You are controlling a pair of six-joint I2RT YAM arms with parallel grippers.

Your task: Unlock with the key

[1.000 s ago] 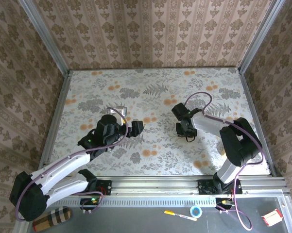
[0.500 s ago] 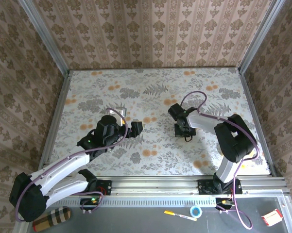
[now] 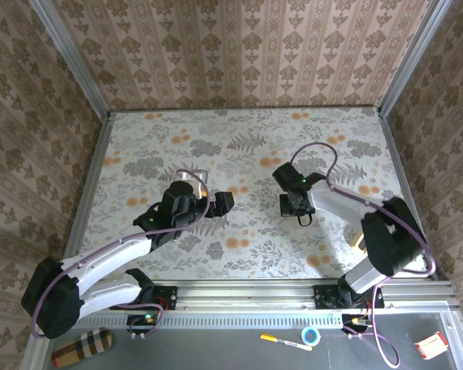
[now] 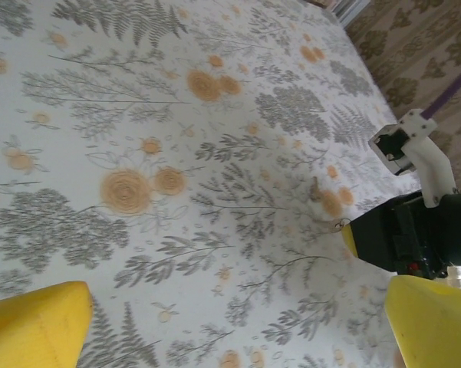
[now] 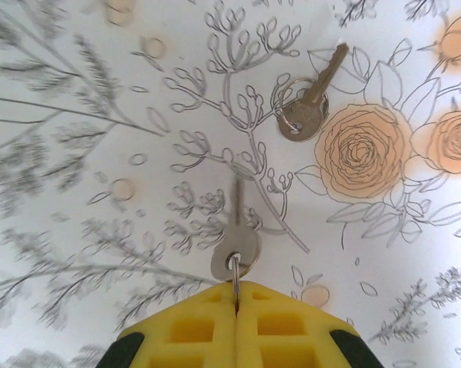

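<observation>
My right end effector [image 5: 236,287] has its yellow fingers pressed together with no gap, pinching the thin split ring [image 5: 235,268] of a silver key [image 5: 236,245]. The key's round head sits just beyond my fingertips and its blade points straight away from them over the floral tabletop [image 5: 77,192]. The blade is blurred, and I cannot tell whether it touches the surface. From the top camera this end effector [image 3: 293,206] is right of the tabletop's centre.

A second key [image 5: 307,107], with its own ring, lies flat on the tabletop beyond the held one. It sits a little to the right in my right wrist camera, beside a printed orange rose, and is apart from the key I hold.

My left end effector [image 4: 234,307] is spread wide, with nothing between its two yellow fingers [image 4: 34,322] but bare tabletop. From the top camera it [image 3: 223,202] sits left of centre, pointing toward my right arm. The small silvery piece just behind my left wrist is the arm's own camera mount.
</observation>
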